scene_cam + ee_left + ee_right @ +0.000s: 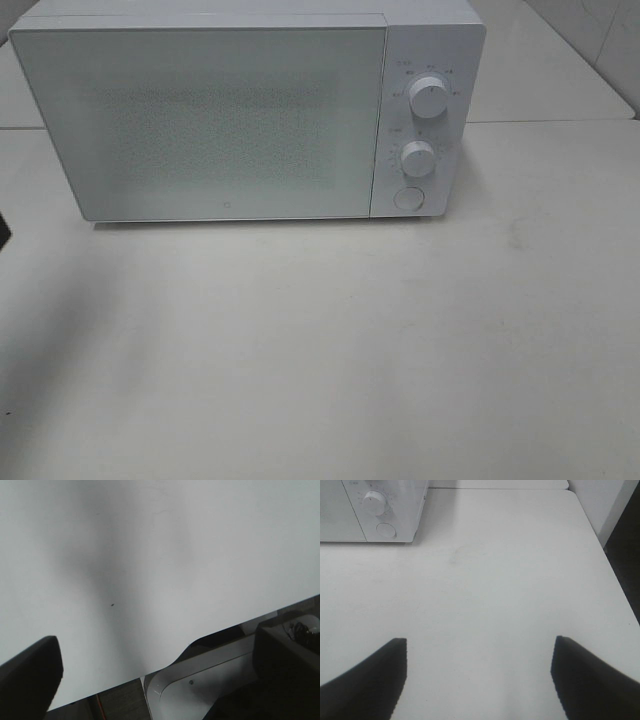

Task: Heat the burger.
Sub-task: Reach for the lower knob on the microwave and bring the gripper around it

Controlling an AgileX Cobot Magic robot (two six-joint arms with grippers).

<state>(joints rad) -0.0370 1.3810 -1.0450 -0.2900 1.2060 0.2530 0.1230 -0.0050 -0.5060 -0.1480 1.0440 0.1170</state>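
Observation:
The burger is out of view in every frame. A white microwave (200,120) stands at the back of the table with its door closed; its corner with a knob and a round button also shows in the right wrist view (395,510). Only a dark tip of my left gripper shows in the high view. My right gripper (479,680) hovers over bare table in front and to the right of the microwave, open, with nothing between its dark fingers (365,680). My left gripper (157,650) is open over the table's edge, with one dark finger (30,677) plainly seen and nothing held.
On the microwave's right panel are two knobs (430,98) (418,157) and a round button (408,197). The white table (320,350) spreads out in front. Past the table edge in the left wrist view sit a white frame (200,680) and dark equipment (287,650).

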